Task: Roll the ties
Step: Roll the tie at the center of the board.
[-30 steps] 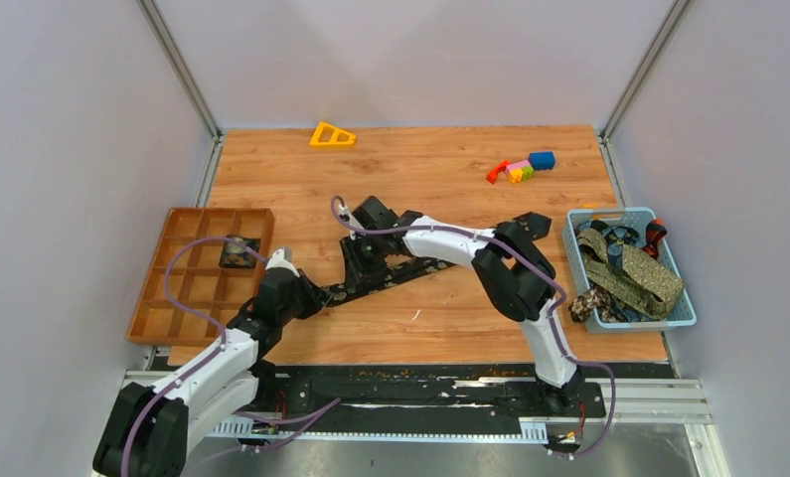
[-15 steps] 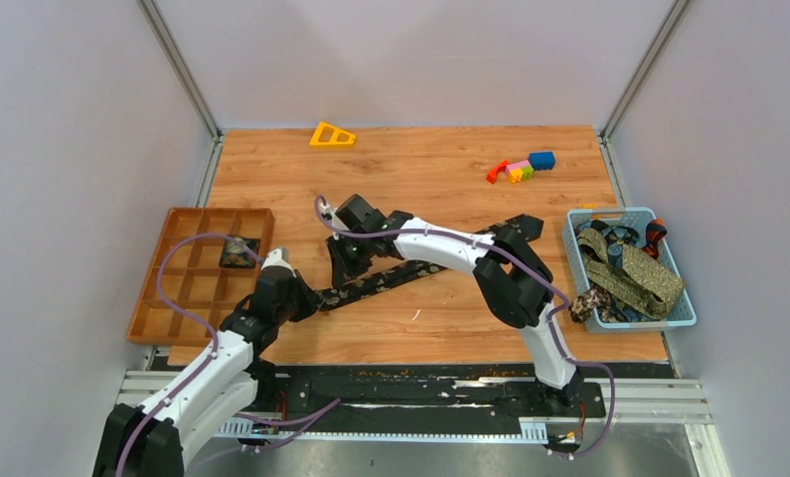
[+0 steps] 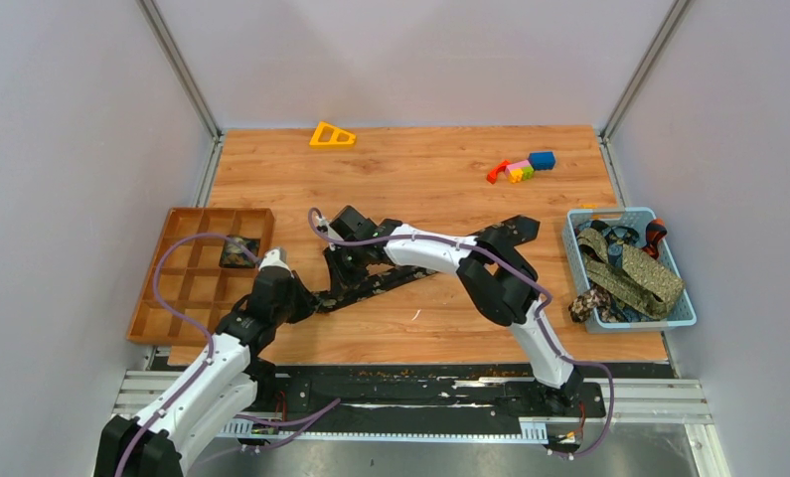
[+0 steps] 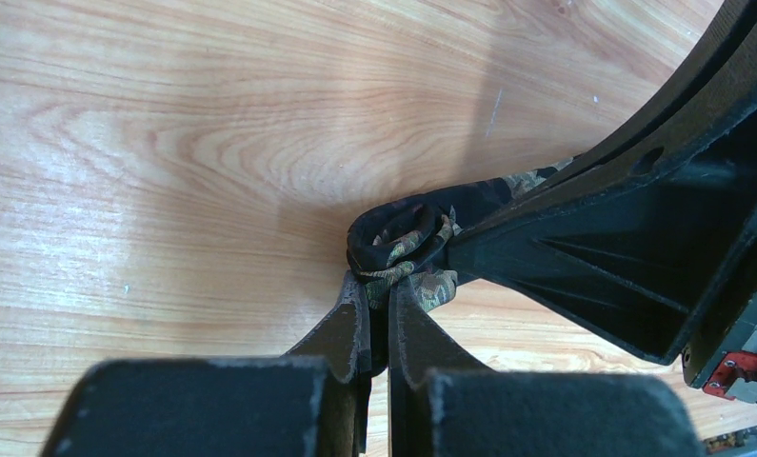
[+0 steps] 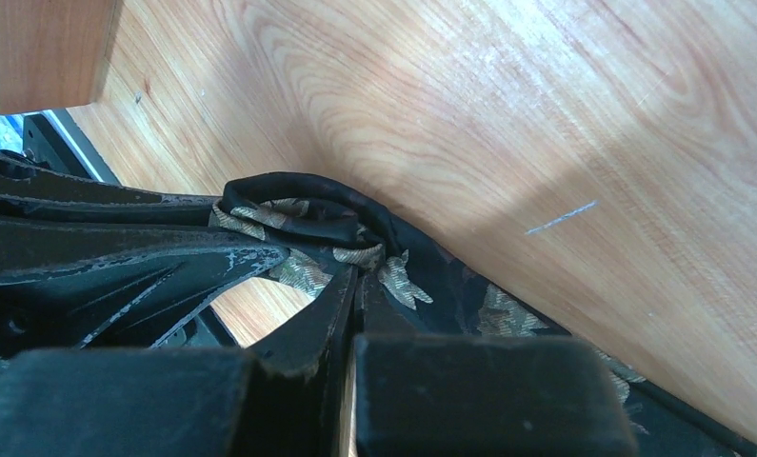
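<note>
A black tie [image 3: 386, 278] with pale speckles lies diagonally across the wooden table, its near-left end wound into a small roll [image 4: 403, 238]. My left gripper [image 3: 309, 298] is shut on that rolled end [image 4: 386, 286]. My right gripper [image 3: 333, 283] is shut on the same roll from the far side [image 5: 358, 276]. The roll [image 5: 298, 214] sits just past the right fingertips. The other gripper's black fingers show in each wrist view, on the right in the left wrist view [image 4: 593, 238] and on the left in the right wrist view [image 5: 117, 257]. The rest of the tie runs up-right under my right arm.
A brown compartment tray [image 3: 152, 288] stands at the left with a rolled tie [image 3: 237, 251] in one cell. A blue basket [image 3: 629, 214] at the right holds several olive-tan ties [image 3: 639, 273]. A yellow triangle [image 3: 331, 135] and coloured bricks [image 3: 522, 167] lie at the back.
My right gripper has moved left and nearer along the tie towards the left gripper. The left gripper has shifted slightly left with the tie's end.
</note>
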Motion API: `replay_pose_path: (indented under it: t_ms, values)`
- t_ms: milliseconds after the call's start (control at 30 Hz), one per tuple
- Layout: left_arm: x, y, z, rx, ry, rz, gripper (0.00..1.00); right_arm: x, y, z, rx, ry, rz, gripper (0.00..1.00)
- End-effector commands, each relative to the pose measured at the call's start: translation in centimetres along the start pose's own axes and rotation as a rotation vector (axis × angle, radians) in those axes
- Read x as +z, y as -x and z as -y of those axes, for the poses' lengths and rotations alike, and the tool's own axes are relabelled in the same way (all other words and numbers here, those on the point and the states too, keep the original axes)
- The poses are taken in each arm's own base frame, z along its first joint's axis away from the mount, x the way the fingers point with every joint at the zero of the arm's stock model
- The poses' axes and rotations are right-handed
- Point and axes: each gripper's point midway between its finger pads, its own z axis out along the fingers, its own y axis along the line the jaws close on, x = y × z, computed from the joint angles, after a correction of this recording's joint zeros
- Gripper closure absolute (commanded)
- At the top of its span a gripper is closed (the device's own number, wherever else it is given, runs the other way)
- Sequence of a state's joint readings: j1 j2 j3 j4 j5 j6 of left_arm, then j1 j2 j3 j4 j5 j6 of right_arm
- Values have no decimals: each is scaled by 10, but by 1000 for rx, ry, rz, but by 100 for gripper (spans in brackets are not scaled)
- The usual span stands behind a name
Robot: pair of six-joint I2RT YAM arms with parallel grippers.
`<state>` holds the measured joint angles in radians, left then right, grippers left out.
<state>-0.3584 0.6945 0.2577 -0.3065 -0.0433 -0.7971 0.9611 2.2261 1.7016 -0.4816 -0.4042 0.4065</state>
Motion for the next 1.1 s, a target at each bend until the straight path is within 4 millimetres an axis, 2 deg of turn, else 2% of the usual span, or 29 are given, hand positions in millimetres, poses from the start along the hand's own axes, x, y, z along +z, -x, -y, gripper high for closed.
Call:
replay_pose_path:
  t_ms: [0,300,1067]
  values:
    - [-8,20,13,16,-25,48,100,4,11,-10,6,26,23,100]
    - [-12,24,20,14,-44,51,100,6,11,-15,7,45,23,100]
    - [-22,35,27,90,-25,30,100,18,11,-51,0,160,16,100]
